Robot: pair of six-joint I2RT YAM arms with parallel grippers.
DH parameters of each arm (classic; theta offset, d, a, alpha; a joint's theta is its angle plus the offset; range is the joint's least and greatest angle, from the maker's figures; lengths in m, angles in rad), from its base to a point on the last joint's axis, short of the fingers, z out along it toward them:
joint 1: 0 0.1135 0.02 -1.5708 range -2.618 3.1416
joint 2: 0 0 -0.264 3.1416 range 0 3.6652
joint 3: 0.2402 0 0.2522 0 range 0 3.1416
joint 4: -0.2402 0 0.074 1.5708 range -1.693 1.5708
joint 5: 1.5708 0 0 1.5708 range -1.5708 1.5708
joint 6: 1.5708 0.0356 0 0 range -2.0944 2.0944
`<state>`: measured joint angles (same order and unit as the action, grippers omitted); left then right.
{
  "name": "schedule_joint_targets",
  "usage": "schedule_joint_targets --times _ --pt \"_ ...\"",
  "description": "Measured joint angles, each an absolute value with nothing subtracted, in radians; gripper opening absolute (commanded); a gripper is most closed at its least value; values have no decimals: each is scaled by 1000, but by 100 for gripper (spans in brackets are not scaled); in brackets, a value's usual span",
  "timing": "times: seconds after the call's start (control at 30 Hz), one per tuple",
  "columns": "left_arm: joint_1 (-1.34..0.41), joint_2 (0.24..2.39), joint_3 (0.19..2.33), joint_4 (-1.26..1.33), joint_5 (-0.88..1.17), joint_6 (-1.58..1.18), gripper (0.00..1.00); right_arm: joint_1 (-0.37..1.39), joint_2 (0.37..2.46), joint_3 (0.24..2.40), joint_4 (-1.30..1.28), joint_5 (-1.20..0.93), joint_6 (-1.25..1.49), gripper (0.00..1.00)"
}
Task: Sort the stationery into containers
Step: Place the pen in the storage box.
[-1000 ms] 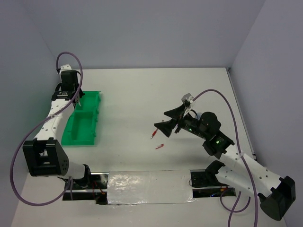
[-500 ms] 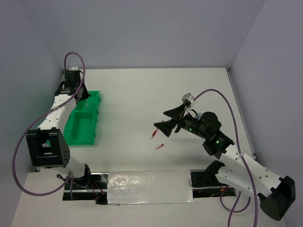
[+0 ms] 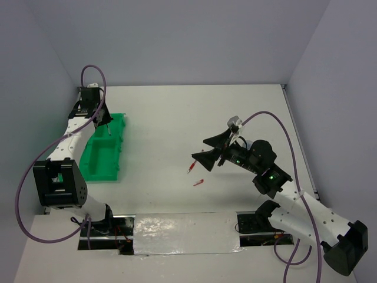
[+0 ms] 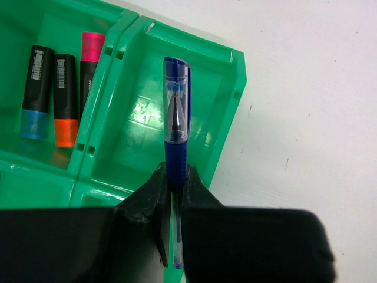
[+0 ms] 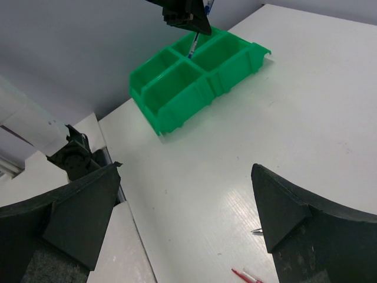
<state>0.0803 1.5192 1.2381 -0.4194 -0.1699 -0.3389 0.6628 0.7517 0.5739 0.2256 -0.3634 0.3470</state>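
My left gripper (image 3: 105, 119) is shut on a blue pen (image 4: 175, 118) and holds it above a far compartment of the green tray (image 3: 116, 154). In the left wrist view the pen points into that compartment, whose wall (image 4: 231, 88) is bare. The neighbouring compartment holds three black highlighters with blue (image 4: 35, 88), orange (image 4: 66, 97) and pink (image 4: 91, 59) ends. My right gripper (image 3: 206, 152) is open and empty, raised over the table's middle. A red pen piece (image 3: 192, 167) and a second red piece (image 3: 198, 183) lie on the table below it.
In the right wrist view the green tray (image 5: 194, 71) stands far off with the left gripper (image 5: 185, 15) over it, and a red pen (image 5: 247, 276) lies at the bottom edge. Grey walls enclose the white table. A shiny strip (image 3: 182, 233) runs between the arm bases.
My left gripper has moved with the blue pen a little to the right and down over the tray, then held still. The right arm has not moved.
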Motion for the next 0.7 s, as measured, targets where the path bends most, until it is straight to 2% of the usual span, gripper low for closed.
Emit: schedule_joint_targets --times 0.7 --pt "80 1519 1238 -404 -125 -286 0 663 761 574 235 -408 364 100"
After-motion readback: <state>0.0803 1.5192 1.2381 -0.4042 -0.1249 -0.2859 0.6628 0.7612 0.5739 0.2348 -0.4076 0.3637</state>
